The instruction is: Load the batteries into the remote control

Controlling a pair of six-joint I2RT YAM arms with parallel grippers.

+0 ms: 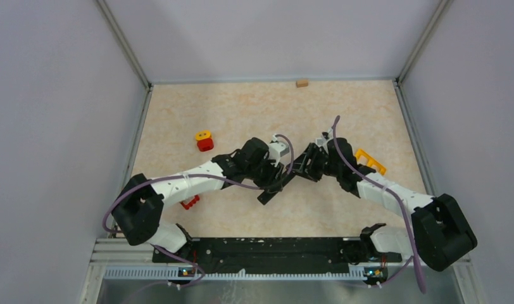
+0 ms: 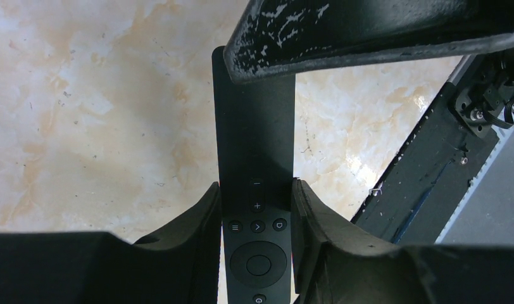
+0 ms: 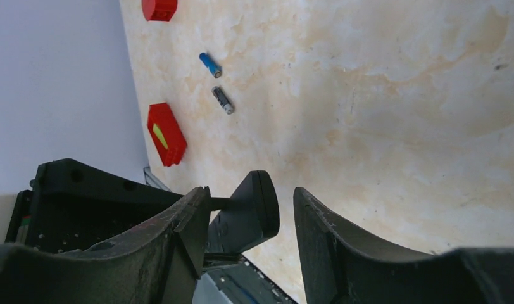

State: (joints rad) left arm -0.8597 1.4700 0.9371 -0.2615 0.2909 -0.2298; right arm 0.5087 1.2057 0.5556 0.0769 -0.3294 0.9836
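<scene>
My left gripper (image 2: 256,190) is shut on the black remote control (image 2: 254,126), clamped across its width with the buttons facing the camera. In the top view it (image 1: 276,183) holds the remote (image 1: 267,195) at mid-table. My right gripper (image 3: 251,190) is open around the remote's far end (image 3: 245,218), which sits close to one finger (image 3: 191,215) with a gap to the other. From above, that gripper (image 1: 303,166) meets the left one. Two batteries lie on the table beyond, one blue (image 3: 210,64) and one dark (image 3: 223,100). The left arm hides them in the top view.
A red block with a yellow top (image 1: 204,140) stands left of centre, and a small red piece (image 1: 190,202) lies by the left arm. An orange-yellow part (image 1: 370,159) sits right of the right gripper. A tan block (image 1: 301,82) rests at the back wall. Walls enclose three sides.
</scene>
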